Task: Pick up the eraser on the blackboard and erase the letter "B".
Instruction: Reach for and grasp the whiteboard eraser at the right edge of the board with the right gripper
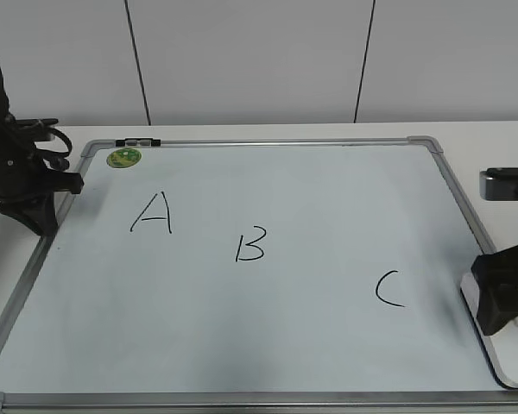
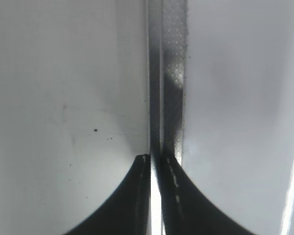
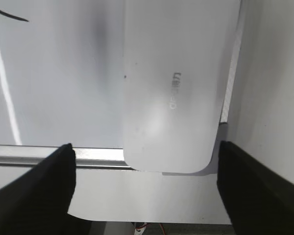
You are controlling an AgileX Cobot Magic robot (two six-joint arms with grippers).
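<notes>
The blackboard is a white dry-erase board with a grey frame, lying flat on the table. It carries black letters "A", "B" and "C". The white eraser lies across the board's right edge. In the right wrist view it has small grey lettering on top. My right gripper hangs over it, open, with its fingers wide on either side of the eraser's near end, not touching it. My left gripper is shut and empty over the board's left frame; its tips are together.
A round green magnet and a small black clip sit at the board's far left corner. White wall panels stand behind the table. A stroke of the "C" shows at the top left of the right wrist view.
</notes>
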